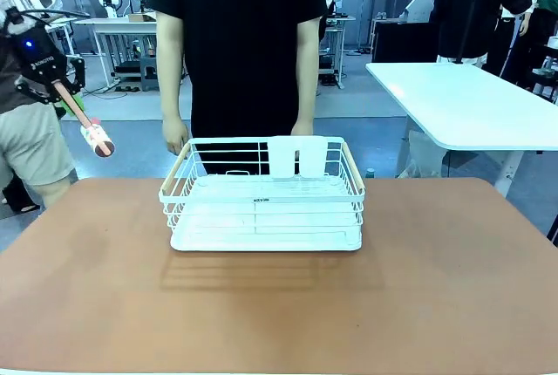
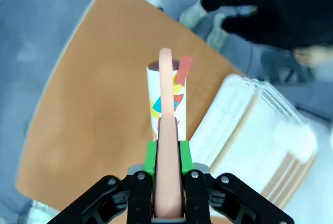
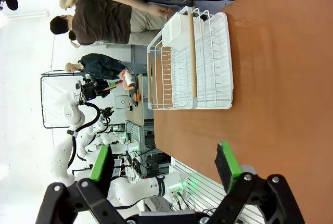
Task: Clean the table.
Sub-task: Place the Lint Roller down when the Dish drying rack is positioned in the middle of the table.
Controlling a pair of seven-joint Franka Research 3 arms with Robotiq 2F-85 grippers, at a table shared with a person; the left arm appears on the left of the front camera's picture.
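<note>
**Left arm holds roller above the counter**

Front view: left gripper [image 1: 65, 96] is raised at far left w/ fingers clenched on a pink-handled lint roller [image 1: 87, 126], roll end hanging above the counter [image 1: 279, 305]. White wire rack [image 1: 261, 196] sits mid-counter; a person stands behind it.

Left wrist view: green pads [image 2: 151, 156] pinch the handle; roll's wrapper has colored shapes, no legible text.

Right wrist view: right gripper [image 3: 166, 169] has fingers released, empty, above the counter.

Risk: the long handle may pivot in the pinch, or the roller may clip the rack. Rack's small label is unreadable.
</note>
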